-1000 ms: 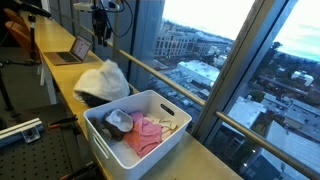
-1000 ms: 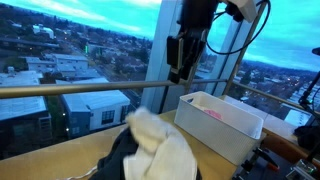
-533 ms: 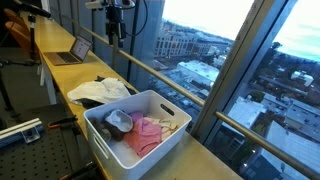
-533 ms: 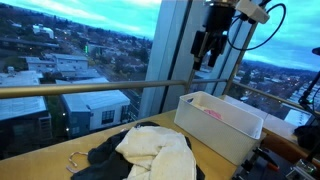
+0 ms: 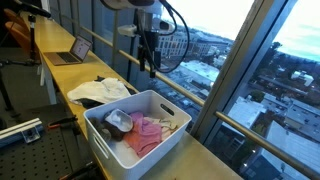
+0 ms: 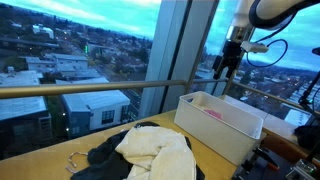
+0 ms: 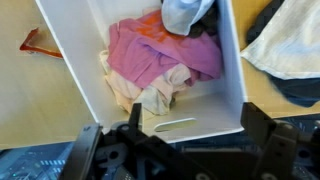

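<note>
White plastic bin (image 7: 80, 60) of pink and grey clothes (image 7: 160, 55) stands on the wooden counter (image 5: 60, 78), below your raised gripper (image 5: 151, 66). The gripper is empty and spread open. In the wrist view, the bin's long axis runs straight ahead.

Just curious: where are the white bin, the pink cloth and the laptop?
white bin (image 5: 165, 148): an exterior view, outer side wall
pink cloth (image 7: 155, 55): wrist view, its middle
laptop (image 5: 80, 47): an exterior view, open lid
</note>
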`<control>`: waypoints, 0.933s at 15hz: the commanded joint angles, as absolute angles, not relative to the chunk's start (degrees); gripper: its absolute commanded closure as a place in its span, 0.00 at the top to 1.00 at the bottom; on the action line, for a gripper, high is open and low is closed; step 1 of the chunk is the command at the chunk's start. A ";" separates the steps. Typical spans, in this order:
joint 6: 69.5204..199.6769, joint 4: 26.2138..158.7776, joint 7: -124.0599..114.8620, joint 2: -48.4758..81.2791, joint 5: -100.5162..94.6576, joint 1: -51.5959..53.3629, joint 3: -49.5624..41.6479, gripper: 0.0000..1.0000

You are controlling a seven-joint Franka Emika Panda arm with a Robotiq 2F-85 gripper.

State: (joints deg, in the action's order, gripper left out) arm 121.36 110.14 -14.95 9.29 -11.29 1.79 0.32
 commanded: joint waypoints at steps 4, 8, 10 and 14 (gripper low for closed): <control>132.21 109.19 -8.41 22.00 -4.24 -3.91 -3.20 1.00; 137.33 107.58 -7.84 31.21 -1.28 -3.71 -2.48 1.00; 139.52 106.27 -8.79 35.67 -1.94 -2.58 -2.75 1.00; 142.45 102.92 -10.56 43.55 -4.04 0.29 -4.55 1.00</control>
State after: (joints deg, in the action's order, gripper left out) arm 140.83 106.84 -9.27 38.10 -3.03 -1.95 -2.85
